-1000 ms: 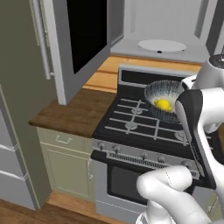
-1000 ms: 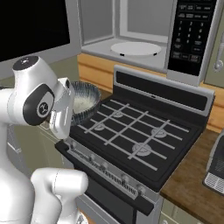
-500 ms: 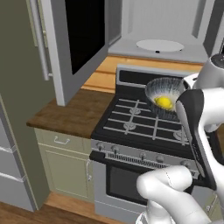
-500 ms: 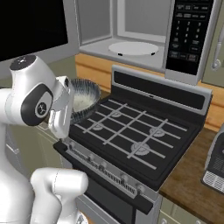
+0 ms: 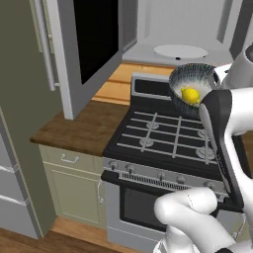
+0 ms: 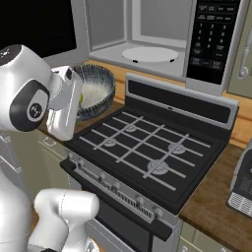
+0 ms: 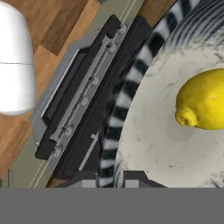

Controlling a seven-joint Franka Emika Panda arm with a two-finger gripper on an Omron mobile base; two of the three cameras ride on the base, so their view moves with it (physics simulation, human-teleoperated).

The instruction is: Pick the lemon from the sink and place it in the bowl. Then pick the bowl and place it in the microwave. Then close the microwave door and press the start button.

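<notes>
Where the hand view looks down, the gripper (image 7: 109, 177) is seen clenched on the rim of the bowl (image 7: 148, 65), one dark fingertip on each side of the wall. The lemon (image 7: 202, 99) is found lying on the bowl's pale floor, toward the side away from the gripped rim. The bowl is held aloft above the front of the stove (image 5: 163, 143), well short of the raised back panel, and touches no grate. Beyond it, the microwave (image 6: 147, 29) is noted with its cavity exposed and the white turntable plate (image 6: 149, 54) bare. The microwave door (image 5: 86, 49) is swung wide toward the left.
</notes>
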